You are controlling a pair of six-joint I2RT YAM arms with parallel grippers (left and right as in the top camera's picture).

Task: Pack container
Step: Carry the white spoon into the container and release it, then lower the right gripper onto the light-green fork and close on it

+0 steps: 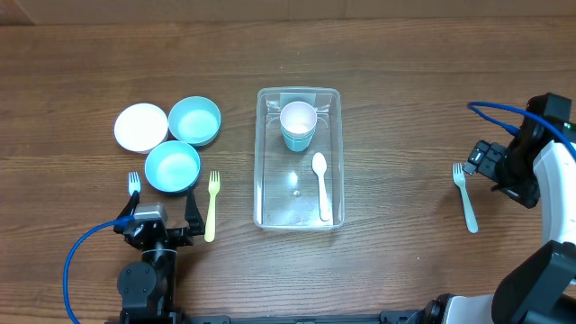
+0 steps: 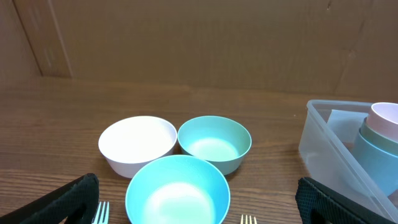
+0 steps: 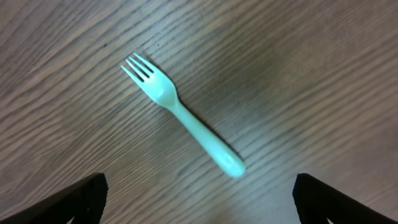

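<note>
Container: one clear rectangular tub [image 1: 258, 160], standing lengthwise at the centre of the overhead view on the wooden table [image 1: 405, 90].
Inside the container: three nested cups [image 1: 298, 124] at its upper end, a white one on top of two teal-blue ones; one white spoon [image 1: 320, 184] along its right wall, bowl end up.
Bowls: three, clustered at the centre left of the overhead view, touching or nearly so: one white bowl [image 1: 141, 127], one teal bowl [image 1: 194, 121] to its right, and one lighter blue bowl [image 1: 172, 166] below both.
Forks: three, all on the table outside the tub: a yellow fork [image 1: 211, 205] just right of the lower bowl, a pale fork [image 1: 134, 184] lower left of it with its handle hidden by the arm, and a mint fork [image 1: 465, 198] alone at the right.
Left gripper [image 1: 160, 214]: lower left of the overhead view, fingers spread wide, holding nothing.
Right gripper [image 1: 481, 166]: far right, above the mint fork [image 3: 186, 121]; fingers [image 3: 74, 199] spread wide at the frame's bottom corners, clear of the fork, holding nothing.
</note>
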